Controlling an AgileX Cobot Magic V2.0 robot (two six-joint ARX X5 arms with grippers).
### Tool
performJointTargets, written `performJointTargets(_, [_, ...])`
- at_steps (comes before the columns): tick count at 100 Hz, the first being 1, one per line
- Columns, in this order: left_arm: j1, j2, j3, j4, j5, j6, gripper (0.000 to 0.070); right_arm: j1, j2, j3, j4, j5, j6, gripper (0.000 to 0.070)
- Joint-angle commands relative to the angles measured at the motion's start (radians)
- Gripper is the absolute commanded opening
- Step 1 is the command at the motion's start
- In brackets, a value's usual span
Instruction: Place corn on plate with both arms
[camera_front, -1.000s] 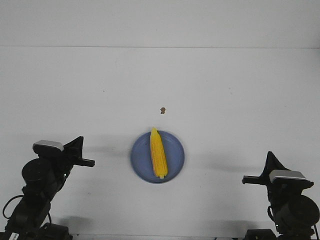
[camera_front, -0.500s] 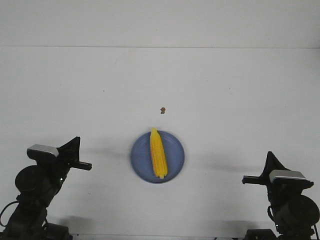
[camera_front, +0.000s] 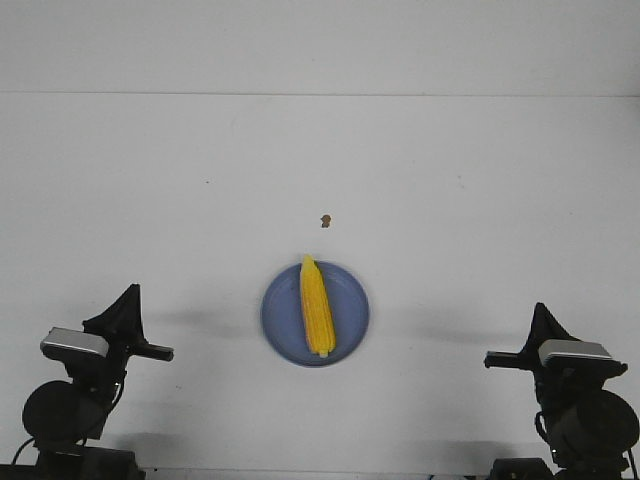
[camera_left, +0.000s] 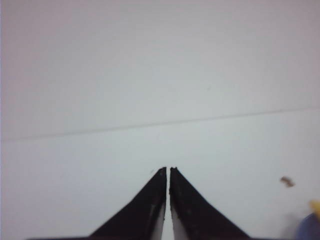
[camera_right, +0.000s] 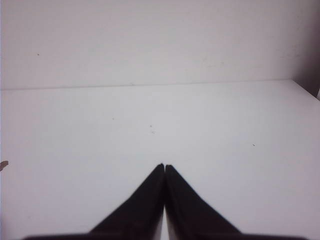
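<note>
The yellow-orange corn (camera_front: 317, 306) lies lengthwise on the round periwinkle-blue plate (camera_front: 352, 335) near the middle of the white table, its pointed end toward the far side. My left gripper (camera_front: 130, 292) is shut and empty at the near left, well apart from the plate. In the left wrist view its jaws (camera_left: 168, 169) stand almost together with nothing between them; a blurred bit of the plate (camera_left: 309, 227) and of the corn (camera_left: 315, 205) shows at the frame's edge. My right gripper (camera_front: 540, 309) is shut and empty at the near right; its closed tips also show in the right wrist view (camera_right: 164, 166).
A tiny brown speck (camera_front: 324, 220) lies on the table just beyond the plate; it also shows in the left wrist view (camera_left: 287, 181) and the right wrist view (camera_right: 3, 164). The table's far edge meets a white wall.
My left arm has drawn back toward the near left corner and its gripper now points more upward. The right arm, the corn and the plate have not moved.
</note>
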Motion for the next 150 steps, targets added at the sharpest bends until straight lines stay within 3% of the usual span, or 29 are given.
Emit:
performJointTargets(1, [0.016, -0.046, -0.040, 0.029, -0.006, -0.026, 0.0012, 0.000, 0.005, 0.008, 0.010, 0.003, 0.003, 0.0001])
performJointTargets(19, [0.041, -0.168, -0.162, 0.041, -0.006, -0.080, 0.0012, 0.000, 0.005, 0.008, 0.010, 0.003, 0.003, 0.0001])
performJointTargets(56, [0.040, -0.187, -0.285, 0.129, -0.006, -0.088, 0.0012, 0.000, 0.005, 0.008, 0.026, 0.003, 0.003, 0.0001])
performJointTargets(150, [0.040, -0.187, -0.285, 0.120, -0.005, -0.087, 0.0012, 0.000, 0.005, 0.006, 0.043, 0.003, 0.002, 0.0001])
